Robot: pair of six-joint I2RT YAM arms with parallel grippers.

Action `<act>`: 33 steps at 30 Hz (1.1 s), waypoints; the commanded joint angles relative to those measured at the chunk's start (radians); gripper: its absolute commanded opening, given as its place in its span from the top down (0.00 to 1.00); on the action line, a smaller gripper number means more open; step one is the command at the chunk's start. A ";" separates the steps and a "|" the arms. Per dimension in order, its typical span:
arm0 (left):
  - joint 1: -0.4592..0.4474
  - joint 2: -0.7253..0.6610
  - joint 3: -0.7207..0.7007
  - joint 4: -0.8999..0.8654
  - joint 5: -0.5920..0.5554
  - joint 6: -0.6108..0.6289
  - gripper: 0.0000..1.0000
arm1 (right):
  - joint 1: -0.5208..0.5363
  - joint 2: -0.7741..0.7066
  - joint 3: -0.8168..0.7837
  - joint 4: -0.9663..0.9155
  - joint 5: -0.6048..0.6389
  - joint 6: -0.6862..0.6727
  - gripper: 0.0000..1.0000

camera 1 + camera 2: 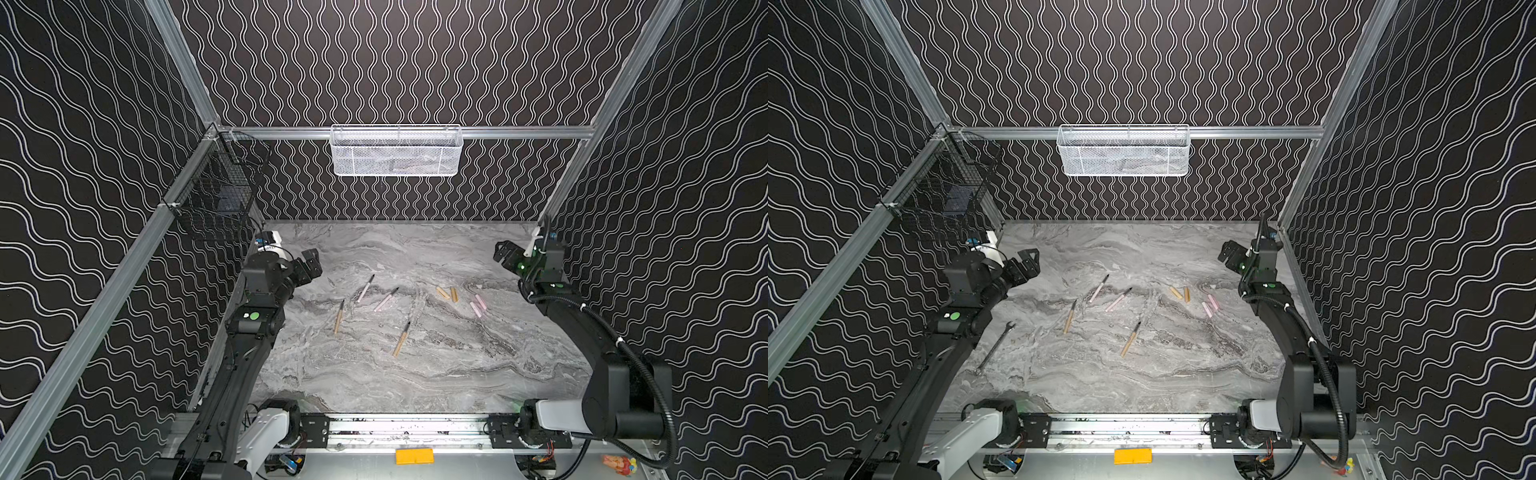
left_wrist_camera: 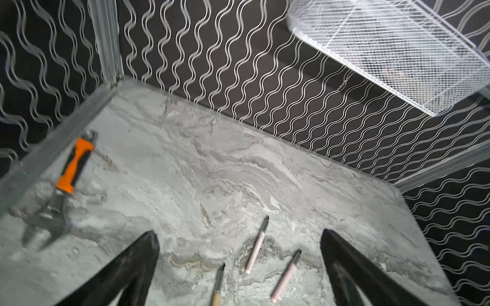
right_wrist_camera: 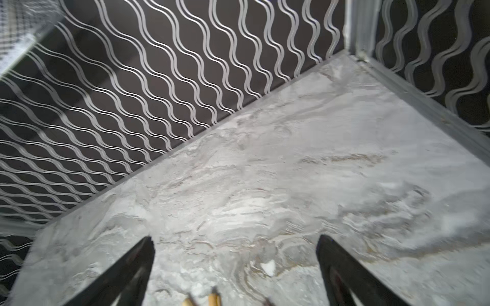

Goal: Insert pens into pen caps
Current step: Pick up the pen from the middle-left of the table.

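Overhead view of a grey marble table (image 1: 415, 386) with two black robot arms, read as a clock face with twelve at the back wall. No pen is capped.

Likely trouble: the pens are slim and round, so a fingertip landing off-centre could roll one away. The two pink pens (image 1: 365, 288) lie near each other, and reaching for one may nudge its neighbour. The caps sit in close pairs: the two tan caps (image 1: 442, 293) just beside each other, the two pink caps (image 1: 481, 301) likewise. Jaws closing on one could catch or scatter its twin. A short cap gripped over its mouth would leave no room for a pen tip, and a slight tilt would jam the tip against the rim.

The left gripper (image 1: 307, 266) hovers at the ten o'clock edge, fingers spread wide, holding nothing. The pink pens lie toward its four o'clock, with the two tan pens (image 1: 339, 316) nearer the six o'clock edge, one close to the table's centre.

The right gripper (image 1: 505, 251) hovers at the two o'clock edge, fingers apart and empty. All four caps lie toward its seven o'clock, near it but not beneath it. Its wrist view shows only the ends of the tan caps.
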 commanded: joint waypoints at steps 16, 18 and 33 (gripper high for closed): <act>-0.227 0.216 -0.013 -0.169 -0.156 0.012 0.43 | 0.256 0.134 0.047 -0.139 -0.137 -0.076 0.38; -0.256 0.246 0.005 -0.209 -0.174 0.027 0.44 | 0.283 0.139 0.085 -0.167 -0.117 -0.082 0.42; -0.299 0.440 0.058 -0.357 -0.165 0.057 0.61 | 0.336 0.170 0.110 -0.177 -0.123 -0.086 0.60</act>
